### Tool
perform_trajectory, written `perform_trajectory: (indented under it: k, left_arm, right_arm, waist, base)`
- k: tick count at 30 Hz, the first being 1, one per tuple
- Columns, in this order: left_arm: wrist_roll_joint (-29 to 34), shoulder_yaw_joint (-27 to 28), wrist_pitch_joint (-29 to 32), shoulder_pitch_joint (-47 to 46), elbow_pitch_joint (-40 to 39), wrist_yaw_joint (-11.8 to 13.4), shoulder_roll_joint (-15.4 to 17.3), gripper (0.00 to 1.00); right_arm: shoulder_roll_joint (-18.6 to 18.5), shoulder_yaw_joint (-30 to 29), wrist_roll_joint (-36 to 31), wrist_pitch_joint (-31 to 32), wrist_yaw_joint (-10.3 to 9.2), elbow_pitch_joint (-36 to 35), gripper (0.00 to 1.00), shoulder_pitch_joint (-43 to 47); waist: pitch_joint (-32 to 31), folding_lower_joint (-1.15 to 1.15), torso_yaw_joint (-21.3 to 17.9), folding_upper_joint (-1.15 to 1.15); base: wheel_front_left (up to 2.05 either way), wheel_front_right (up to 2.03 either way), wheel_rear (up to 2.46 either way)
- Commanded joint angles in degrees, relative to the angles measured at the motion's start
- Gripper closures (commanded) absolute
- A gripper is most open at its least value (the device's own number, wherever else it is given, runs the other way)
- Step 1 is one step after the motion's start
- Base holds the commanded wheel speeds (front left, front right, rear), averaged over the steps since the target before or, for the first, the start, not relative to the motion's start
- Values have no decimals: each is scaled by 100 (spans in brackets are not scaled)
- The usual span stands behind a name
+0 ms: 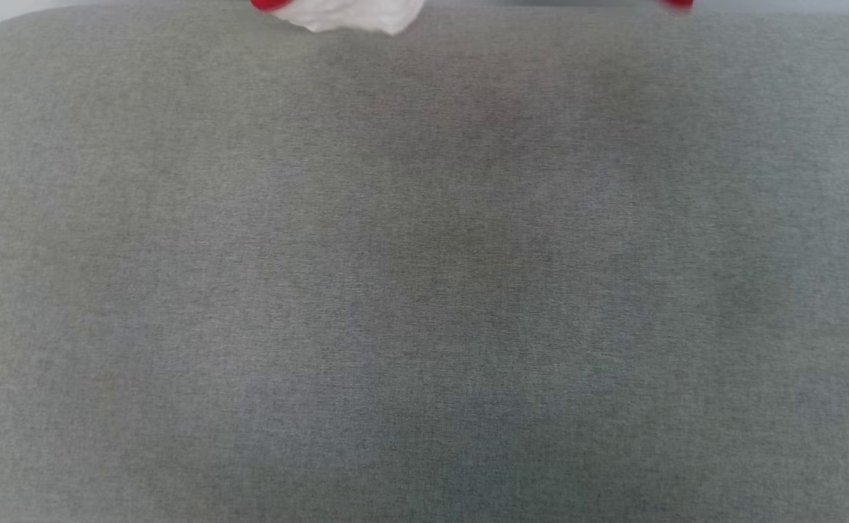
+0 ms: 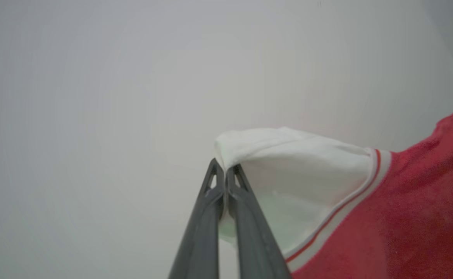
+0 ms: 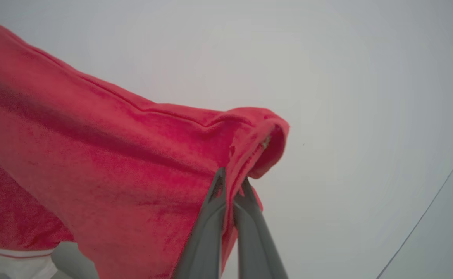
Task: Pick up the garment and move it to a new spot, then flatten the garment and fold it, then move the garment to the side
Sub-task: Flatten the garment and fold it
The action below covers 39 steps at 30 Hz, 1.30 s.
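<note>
**Entry 1: garment** (image 1: 344, 16). We list 1 soft red top with white sleeve ends, held up between both arms. In the head view it sits at the far edge of the grey cloth-covered worktop (image 1: 424, 290), showing as 1 white fold and 2 red scraps.

**Entry 2: left gripper** (image 2: 225, 170). The fingers are pressed together, pinching the rim of a white sleeve end (image 2: 296, 170). A thin stripe band (image 2: 373, 170) marks where the white meets the red.

**Entry 3: right gripper** (image 3: 232, 182). The fingers are closed on a rolled red edge, with cloth draping away to the left of that view.

**Handling.** We judge the garment light, limp and plush, and not fragile. It will sag between the 2 holds and crease freely. The nap should give the fingers some grip, though a pinch on a thin rim could pull free. Seams, hems and corners look like the firmest places to hold it. We expect a matched pair of corners to hang straighter than 1 sleeve and 1 edge.

**Not made out.** The head view cuts off most of the body. We cannot tell which edge the right fingers hold, or whether any cloth touches the worktop.
</note>
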Motion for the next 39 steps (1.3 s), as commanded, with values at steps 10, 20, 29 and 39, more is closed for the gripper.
perform_trajectory:
  k: [10,20,29,39]
  left_arm:
    - [-325,-509,139,2133,-309,-348,257,100]
    - [-1843,-954,1781,3845,-1124,-392,690,100]
    - [-3100,-1024,3125,5651,-2996,363,1568,100]
    - [-3758,-1185,3784,7076,-5036,1624,2452,100]
  right_arm:
    - [-25,1063,1175,602,-1,159,100,1619]
    - [-632,1702,2733,1585,-1,-1060,100,3120]
    - [-1272,1610,3440,2271,-1,-2452,100,4808]
    - [-1685,1104,3519,3080,-1,-3745,100,6482]
  waist:
    - [-97,0,172,0]
    - [-283,0,199,0]
    - [-604,0,162,0]
    - [-769,0,101,0]
  base:
    - [0,0,0]
    - [0,0,0]
    - [0,0,0]
    - [0,0,0]
